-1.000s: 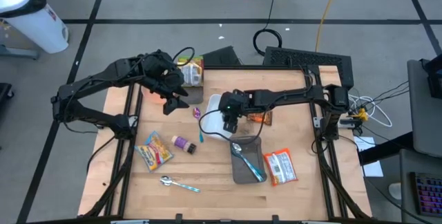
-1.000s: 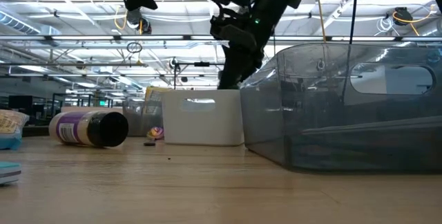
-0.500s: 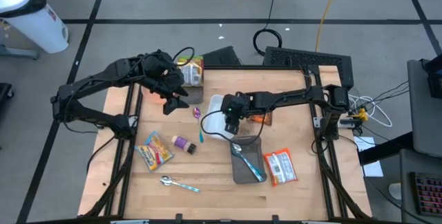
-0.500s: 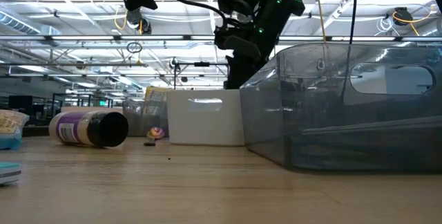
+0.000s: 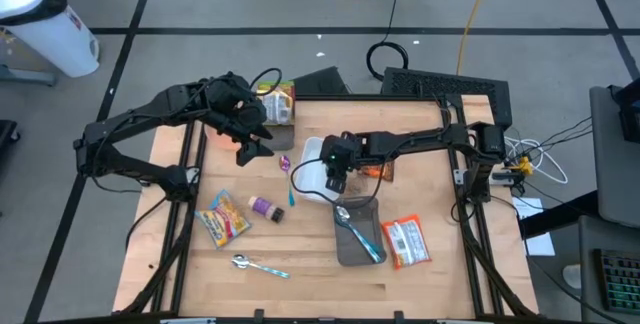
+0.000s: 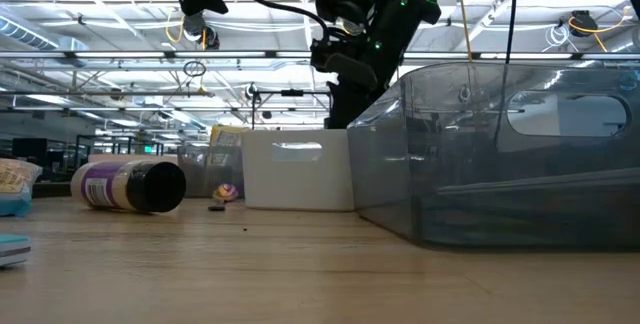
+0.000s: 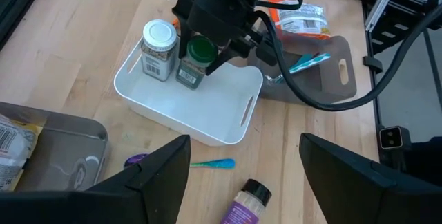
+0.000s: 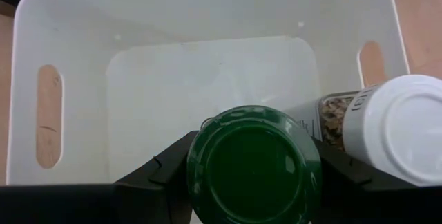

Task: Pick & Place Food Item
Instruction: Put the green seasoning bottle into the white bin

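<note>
Now right gripper (image 5: 337,167) sits over the white bin (image 7: 219,117) at table centre, fingers closed around a green-lidded jar (image 8: 253,166) held upright inside the bin beside a white-lidded jar (image 8: 404,119), while left gripper (image 5: 246,136) hangs spread wide and empty over the far left of the table.

One camera looks straight down on the whole light wooden table (image 5: 300,234). One sits low at table height and looks level across it into the room. The left wrist camera looks down from farther off at the white plastic bin (image 7: 207,110). The right wrist camera is right above that bin. All four see it.
</note>
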Tool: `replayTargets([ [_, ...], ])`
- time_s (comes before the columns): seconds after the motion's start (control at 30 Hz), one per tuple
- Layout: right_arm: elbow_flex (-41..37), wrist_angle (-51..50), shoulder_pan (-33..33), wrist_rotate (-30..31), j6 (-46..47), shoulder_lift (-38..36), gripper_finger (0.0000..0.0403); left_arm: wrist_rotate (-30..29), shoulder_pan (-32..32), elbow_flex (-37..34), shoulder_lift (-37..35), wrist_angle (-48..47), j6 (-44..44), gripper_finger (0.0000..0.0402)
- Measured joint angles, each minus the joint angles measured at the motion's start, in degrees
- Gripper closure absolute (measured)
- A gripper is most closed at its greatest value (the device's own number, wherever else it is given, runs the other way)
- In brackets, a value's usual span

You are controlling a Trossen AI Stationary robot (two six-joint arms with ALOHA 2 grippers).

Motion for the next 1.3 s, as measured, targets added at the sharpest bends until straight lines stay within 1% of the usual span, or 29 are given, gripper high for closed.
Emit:
replayTargets([
  [0.1, 0.0, 0.0, 0.0, 0.0, 0.1, 0.0, 0.021, 0.0, 0.0, 0.0, 0.0, 0.0, 0.0, 0.0128],
  [0.33, 0.0, 0.0, -0.4, 0.0, 0.2, 0.0, 0.0188, 0.0, 0.0, 0.0, 0.0, 0.0, 0.0, 0.0128],
  [0.6, 0.0, 1.0, -0.4, 0.0, 0.0, 0.0, 0.0187, 0.0, 0.0, 0.0, 0.0, 0.0, -0.3, 0.0128],
  [0.97, 0.0, 1.3, -0.4, 0.0, -0.4, -0.1, 0.0171, 0.0, -1.5, 0.0, 0.0, 0.0, -0.5, 0.0128],
  [1.3, 0.0, 1.1, -0.4, 0.0, -0.5, -0.4, 0.017, 0.0, -1.6, 0.0, 0.0, 0.0, -1.3, 0.0128],
])
